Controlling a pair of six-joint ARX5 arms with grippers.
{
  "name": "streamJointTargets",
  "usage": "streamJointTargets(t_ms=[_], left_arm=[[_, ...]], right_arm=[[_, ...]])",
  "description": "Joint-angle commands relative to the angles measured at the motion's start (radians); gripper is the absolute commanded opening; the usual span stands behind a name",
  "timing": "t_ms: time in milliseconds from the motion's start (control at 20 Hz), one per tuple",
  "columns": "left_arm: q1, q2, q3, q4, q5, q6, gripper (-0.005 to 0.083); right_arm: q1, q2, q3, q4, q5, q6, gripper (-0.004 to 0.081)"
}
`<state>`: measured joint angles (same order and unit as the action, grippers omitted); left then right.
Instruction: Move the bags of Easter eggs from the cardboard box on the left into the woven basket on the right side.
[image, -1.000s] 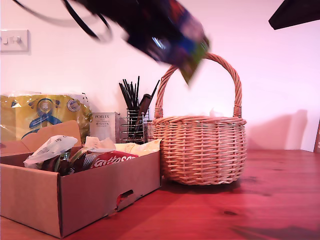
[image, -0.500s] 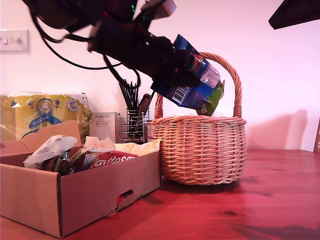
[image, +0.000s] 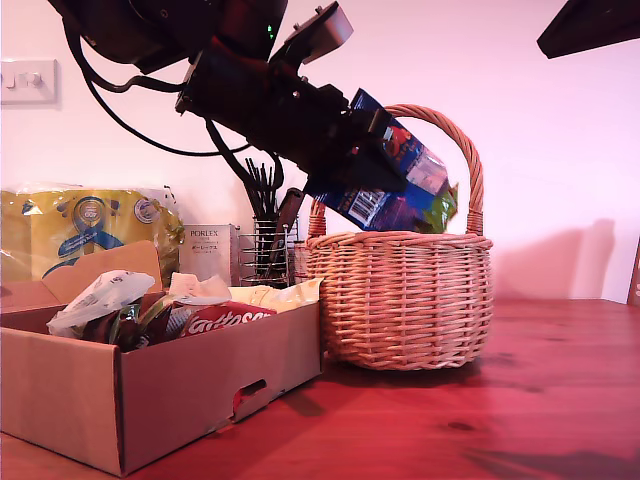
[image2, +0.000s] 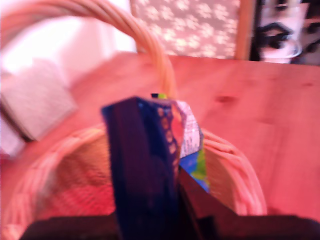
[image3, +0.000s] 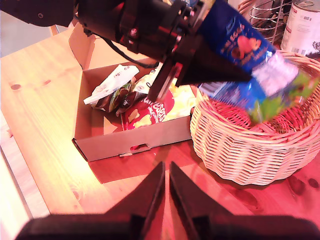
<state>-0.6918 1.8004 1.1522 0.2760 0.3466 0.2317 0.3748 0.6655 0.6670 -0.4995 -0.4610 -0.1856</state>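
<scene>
My first gripper (image: 385, 165), centre of the exterior view, pinches a blue bag (image: 400, 185) above the woven basket (image: 400, 300); my second gripper (image3: 166, 185) is pressed together.

table (image: 520, 420): wood | on it: cardboard box (image: 150, 395), woven basket (image: 400, 300)

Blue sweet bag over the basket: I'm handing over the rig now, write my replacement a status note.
My first tool is shut on the dark blue, green-edged crinkly sweet bag, held above the round tan wicker basket's rim.
My second tool is shut and empty, high above the table.
No bag can be seen in the basket yet.
Left: release this bag, then move the red, white and pale packets from the shallow brown cardboard box.
</scene>
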Motion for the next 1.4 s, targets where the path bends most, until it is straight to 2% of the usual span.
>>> streamJointTargets(t_ms=[0,50,150,400,500,650,850,950,1100,1350], left_arm=[[-0.005,0.008,0.002,0.011,0.005,-0.008,0.0203],[-0.006,0.008,0.002,0.021,0.005,-0.008,0.0272],[-0.009,0.008,0.002,0.042,0.005,-0.008,0.0311],[-0.009,-0.006,0.042,0.041,-0.024,-0.006,0.0289],[-0.008,-0.038,0.065,-0.006,-0.043,-0.006,0.0208],[-0.003,-0.124,0.075,-0.127,-0.079,-0.004,-0.0017],[0.030,-0.236,0.065,-0.380,-0.154,0.013,-0.0020],[0.051,-0.297,0.005,-0.423,-0.161,0.030,-0.0020],[0.081,-0.446,-0.167,-0.417,-0.185,0.027,-0.0020],[0.127,-0.726,-0.452,-0.420,-0.224,-0.051,-0.0020]], right_arm=[[0.003,-0.003,-0.014,0.009,-0.001,-0.005,-0.0013],[0.003,-0.003,-0.014,0.008,-0.001,-0.005,-0.0013],[0.003,-0.003,-0.014,0.008,-0.001,-0.005,-0.0013],[0.003,-0.003,-0.014,0.008,-0.001,-0.002,-0.0013],[0.003,-0.003,-0.014,0.008,-0.001,-0.002,-0.0013],[0.003,-0.003,-0.014,0.008,-0.001,-0.002,-0.0013],[0.003,-0.003,-0.014,0.008,0.000,-0.006,-0.0013],[0.003,-0.003,-0.014,0.008,0.000,-0.006,-0.0013],[0.003,-0.003,-0.014,0.008,0.000,-0.006,-0.0013],[0.009,-0.002,-0.014,0.009,-0.013,-0.006,-0.0013]])
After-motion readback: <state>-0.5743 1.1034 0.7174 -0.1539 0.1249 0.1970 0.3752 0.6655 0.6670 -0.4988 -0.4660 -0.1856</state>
